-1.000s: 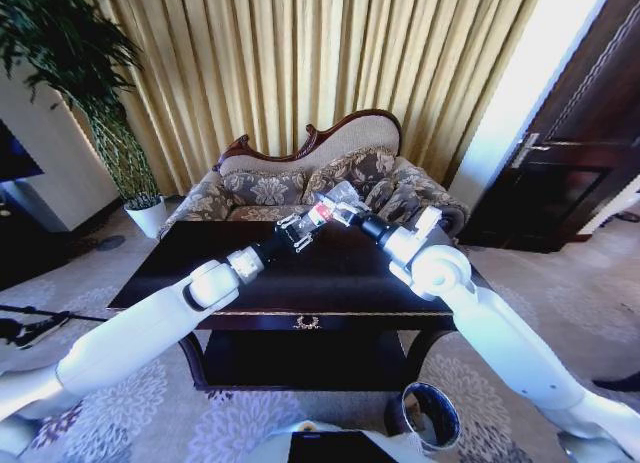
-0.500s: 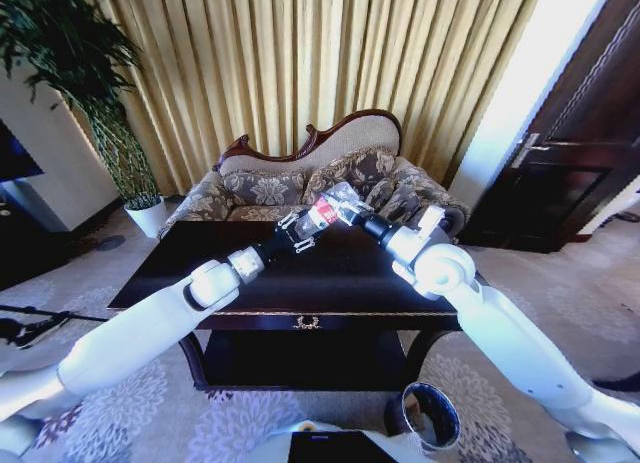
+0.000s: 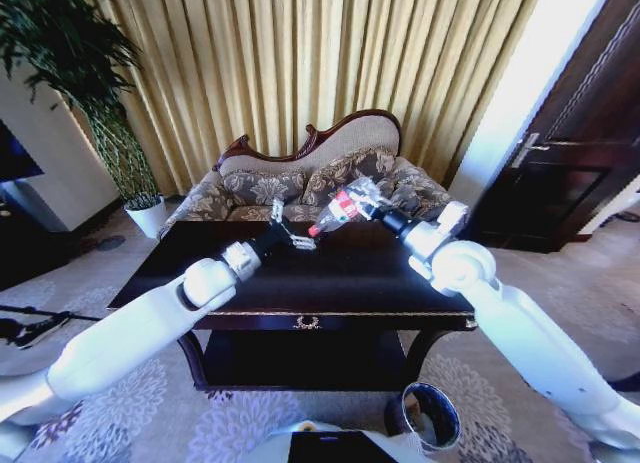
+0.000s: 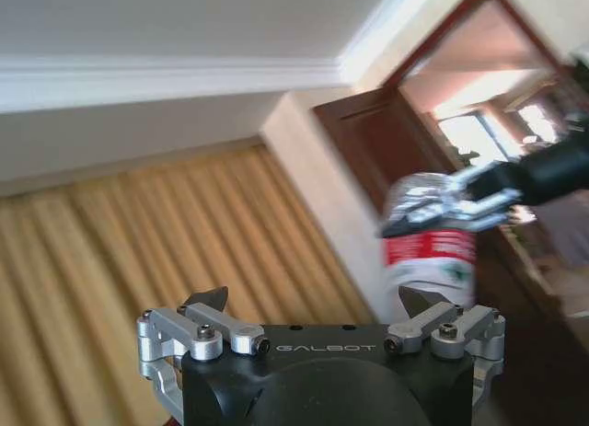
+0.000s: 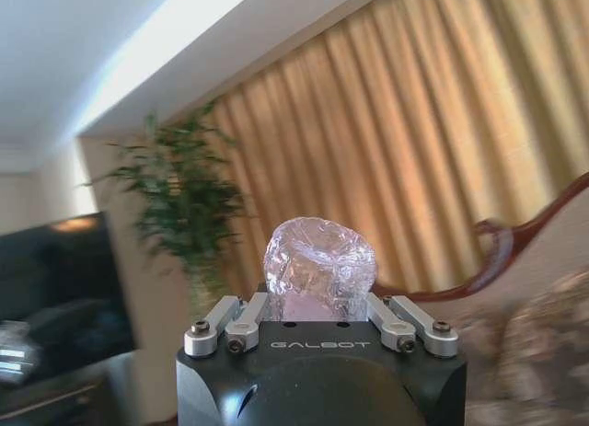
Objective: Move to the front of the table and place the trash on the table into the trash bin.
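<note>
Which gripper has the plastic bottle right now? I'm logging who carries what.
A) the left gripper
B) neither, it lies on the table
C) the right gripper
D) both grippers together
C: the right gripper is shut on the bottle, lifted above the table, while the left gripper has open jaws with nothing between them.
</note>
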You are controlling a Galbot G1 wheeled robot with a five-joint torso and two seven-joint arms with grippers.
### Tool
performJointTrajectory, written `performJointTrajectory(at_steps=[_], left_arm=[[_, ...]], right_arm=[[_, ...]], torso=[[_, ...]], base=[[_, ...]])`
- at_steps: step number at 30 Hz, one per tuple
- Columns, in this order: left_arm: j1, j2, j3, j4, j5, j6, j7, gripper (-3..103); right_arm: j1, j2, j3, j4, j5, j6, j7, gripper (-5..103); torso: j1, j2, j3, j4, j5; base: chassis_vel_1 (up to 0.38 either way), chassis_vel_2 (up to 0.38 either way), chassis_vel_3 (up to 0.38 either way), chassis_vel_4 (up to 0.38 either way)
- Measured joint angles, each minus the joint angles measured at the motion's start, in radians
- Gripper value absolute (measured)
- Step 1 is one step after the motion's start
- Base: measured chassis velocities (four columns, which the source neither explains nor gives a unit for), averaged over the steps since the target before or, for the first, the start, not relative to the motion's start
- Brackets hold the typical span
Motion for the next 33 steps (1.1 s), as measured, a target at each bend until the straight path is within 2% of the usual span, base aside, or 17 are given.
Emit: performJointTrajectory(at_steps=[1, 3, 4, 5, 6, 8, 9, 11, 12, 13, 14, 16, 19, 20, 24, 28, 33], left_arm=[[0.0, 0.0, 0.0, 0.0, 0.0, 0.0, 0.0, 100], [0.05, 0.01, -0.076, -0.02, -0.029, 0.036, -0.033, 100], [0.143, 0.017, -0.179, -0.03, -0.042, 0.064, -0.079, 100], [0.143, 0.017, -0.179, -0.03, -0.042, 0.064, -0.079, 100], [0.178, 0.016, -0.221, -0.03, -0.044, 0.069, -0.099, 100], [0.272, -0.01, -0.35, -0.01, -0.053, 0.082, -0.189, 100], [0.272, -0.01, -0.35, -0.01, -0.053, 0.082, -0.189, 100], [0.324, -0.03, -0.435, 0.001, -0.075, 0.099, -0.229, 100], [0.383, -0.048, -0.552, 0.003, -0.098, 0.116, -0.246, 100], [0.418, -0.053, -0.609, 0.001, -0.106, 0.122, -0.246, 100], [0.418, -0.053, -0.609, 0.001, -0.106, 0.122, -0.246, 100], [0.537, -0.067, -0.753, -0.01, -0.133, 0.139, -0.236, 100], [0.702, -0.102, -0.946, -0.035, -0.169, 0.141, -0.226, 100], [0.702, -0.102, -0.946, -0.035, -0.169, 0.141, -0.226, 100], [0.864, -0.163, -1.127, -0.085, -0.204, 0.139, -0.182, 100], [0.935, -0.197, -1.206, -0.112, -0.246, 0.138, -0.167, 100], [0.978, -0.211, -1.227, -0.114, -0.239, 0.126, -0.13, 100]], right_arm=[[0.0, 0.0, 0.0, 0.0, 0.0, 0.0, 0.0, 28], [-0.027, -0.007, 0.032, -0.008, -0.044, 0.002, 0.009, 28], [-0.077, -0.016, 0.079, -0.01, -0.121, 0.003, 0.033, 28], [-0.077, -0.016, 0.079, -0.01, -0.121, 0.003, 0.033, 28], [-0.103, -0.018, 0.099, -0.008, -0.155, 0.005, 0.045, 28], [-0.189, -0.015, 0.15, 0.017, -0.23, 0.017, 0.083, 28], [-0.189, -0.015, 0.15, 0.017, -0.23, 0.017, 0.083, 28], [-0.25, -0.005, 0.179, 0.039, -0.271, 0.023, 0.114, 28], [-0.309, 0.008, 0.201, 0.055, -0.321, 0.029, 0.139, 28], [-0.337, 0.015, 0.212, 0.06, -0.35, 0.032, 0.146, 28], [-0.337, 0.015, 0.212, 0.06, -0.35, 0.032, 0.146, 28], [-0.408, 0.033, 0.248, 0.073, -0.424, 0.035, 0.154, 28], [-0.485, 0.062, 0.318, 0.112, -0.46, 0.036, 0.166, 28], [-0.485, 0.062, 0.318, 0.112, -0.46, 0.036, 0.166, 28], [-0.549, 0.085, 0.396, 0.176, -0.468, 0.039, 0.176, 28], [-0.625, 0.11, 0.442, 0.235, -0.503, 0.039, 0.178, 28], [-0.695, 0.125, 0.483, 0.277, -0.53, 0.04, 0.177, 28]], torso=[[0.0, 0.0, 0.0, 0.0, 0.0], [0.0, 0.0, 0.0, 0.0002, 0.0], [0.0, 0.0, 0.0, 0.0002, 0.0], [0.0, 0.0, 0.0, 0.0002, 0.0], [0.0, 0.0, 0.0, 0.0004, -0.0003], [0.0, 0.0, 0.0, 0.0003, 0.0001], [0.0, 0.0, 0.0, 0.0003, 0.0001], [0.0, 0.0, 0.0, -0.0002, -0.0007], [0.0, 0.0, 0.0, -0.0002, -0.0004], [0.0, 0.0, 0.0, -0.0003, 0.0005], [0.0, 0.0, 0.0, -0.0003, 0.0005], [0.0, 0.0, 0.0, 0.0003, -0.0004], [0.0, 0.0, 0.0, 0.0004, -0.0002], [0.0, 0.0, 0.0, 0.0004, -0.0002], [0.0, 0.0, 0.0, 0.0005, -0.0005], [0.0, 0.0, 0.0, 0.0, 0.0001], [0.0, 0.0, 0.0, 0.0, -0.0003]], base=[[0.0, 0.0, 0.0, 0.0], [0.0, 0.0, 0.0, 0.0], [0.0, 0.0, 0.0, 0.0], [0.0, 0.0, 0.0, 0.0], [0.0, 0.0, 0.0, 0.0], [0.0, 0.0, 0.0, 0.0], [0.0, 0.0, 0.0, 0.0], [0.0, 0.0, 0.0, 0.0], [0.0, 0.0, 0.0, 0.0], [0.0, 0.0, 0.0, 0.0], [0.0, 0.0, 0.0, 0.0], [0.0, 0.0, 0.0, 0.0], [0.0, 0.0, 0.0, 0.0], [0.0, 0.0, 0.0, 0.0], [0.0, 0.0, 0.0, 0.0], [0.0, 0.0, 0.0, 0.0], [0.0, 0.0, 0.0, 0.0]])
